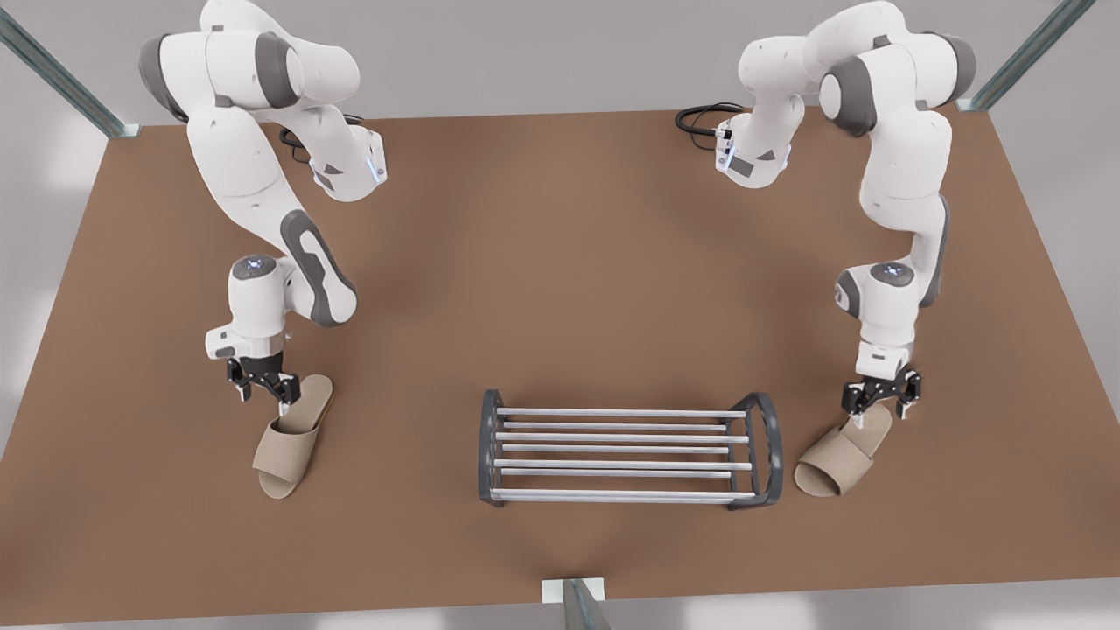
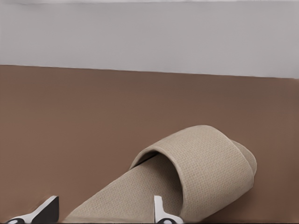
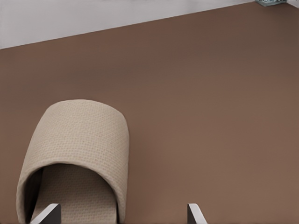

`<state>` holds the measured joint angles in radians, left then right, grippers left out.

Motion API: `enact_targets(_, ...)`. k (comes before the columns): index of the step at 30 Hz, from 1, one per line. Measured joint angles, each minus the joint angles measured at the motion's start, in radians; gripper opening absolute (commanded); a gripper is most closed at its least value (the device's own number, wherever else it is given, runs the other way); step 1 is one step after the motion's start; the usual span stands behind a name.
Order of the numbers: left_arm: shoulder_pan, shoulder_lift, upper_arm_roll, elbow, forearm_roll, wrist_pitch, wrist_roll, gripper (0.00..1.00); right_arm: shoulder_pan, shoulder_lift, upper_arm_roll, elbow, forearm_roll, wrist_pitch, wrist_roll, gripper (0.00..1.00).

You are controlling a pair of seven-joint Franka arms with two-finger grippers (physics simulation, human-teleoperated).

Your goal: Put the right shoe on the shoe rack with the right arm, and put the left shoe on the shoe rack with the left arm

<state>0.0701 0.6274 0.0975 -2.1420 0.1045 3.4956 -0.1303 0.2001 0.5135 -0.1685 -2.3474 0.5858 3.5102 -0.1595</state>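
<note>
bare simulated lab: brown table

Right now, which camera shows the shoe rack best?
The front view: the whole shoe rack sits mid-table, both end frames and silver bars plain. The left wrist view faces the left shoe, the right wrist view the right shoe instead.

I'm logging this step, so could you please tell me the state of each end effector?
Left end effector: open, at the left shoe's heel, holding nothing.
Right end effector: open, at the right shoe's heel, holding nothing.
</note>
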Motion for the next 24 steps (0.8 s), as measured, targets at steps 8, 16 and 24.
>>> enact_targets(8, 0.456, -0.007, -0.369, -0.002, 0.418, -0.004, -0.002, 0.99, 0.003, 0.022, 0.0, 0.022, 0.002, 0.0, -0.021, 1.0)
enact_targets(16, 0.624, 0.038, -0.532, -0.014, 0.633, -0.008, -0.004, 0.99, 0.017, 0.06, 0.002, 0.067, 0.031, 0.0, -0.033, 1.0)
enact_targets(24, 0.712, 0.105, -0.588, 0.039, 0.77, -0.007, -0.005, 0.99, 0.012, 0.096, 0.002, 0.113, 0.044, -0.001, -0.038, 1.0)
